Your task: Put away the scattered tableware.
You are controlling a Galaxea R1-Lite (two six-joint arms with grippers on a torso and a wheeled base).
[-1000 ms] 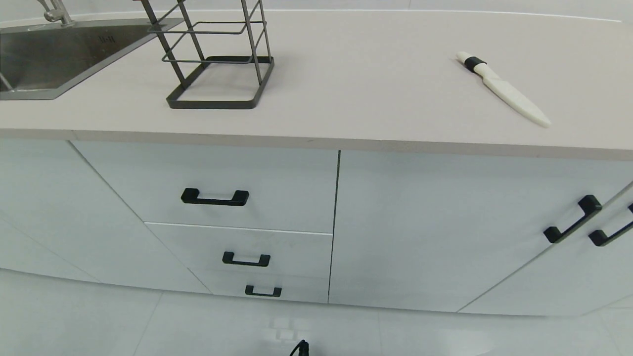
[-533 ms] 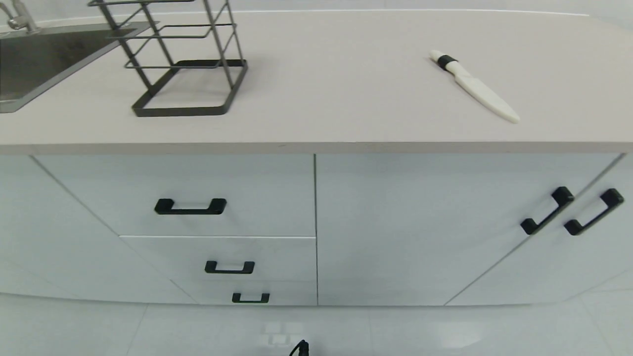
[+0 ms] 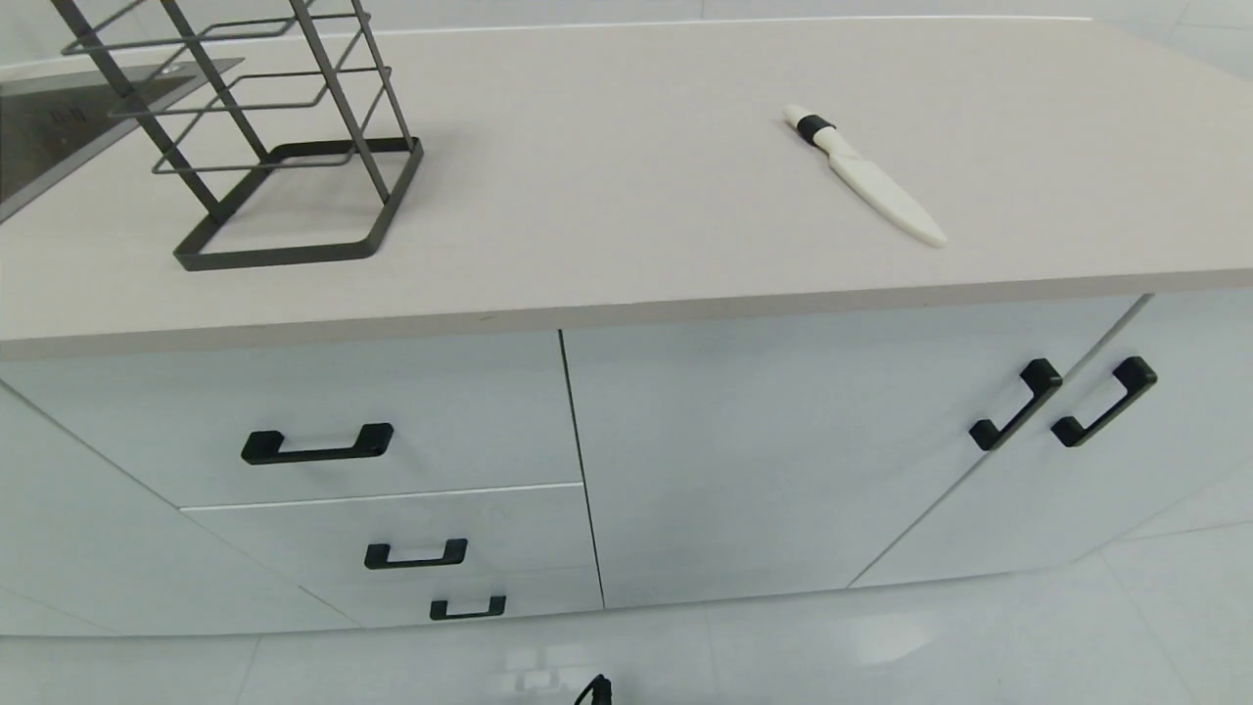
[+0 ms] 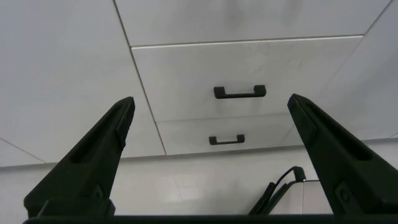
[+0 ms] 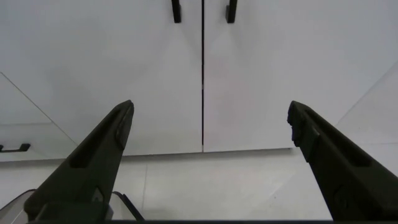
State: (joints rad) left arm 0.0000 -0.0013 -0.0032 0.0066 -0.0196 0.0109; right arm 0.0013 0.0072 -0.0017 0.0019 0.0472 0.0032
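White cabinets [image 3: 764, 441] on a glossy tile floor [image 3: 881, 646], pale countertop [image 3: 636, 147] on top. Wire rack [image 3: 279, 258] stands near the sink [image 3: 39, 137], and the white knife [image 3: 866, 178] lies flat well to its right. Left gripper [image 4: 211, 101] and right gripper [image 5: 211, 106] are both spread wide, facing the cabinet fronts.

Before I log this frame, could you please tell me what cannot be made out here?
Rack: top cut off by the head view's upper edge.
Sink: mostly beyond that view's left edge, partly behind the rack.
Drawers: shut fronts hide any contents.
Knife: blade bare or sheathed, too small to tell.
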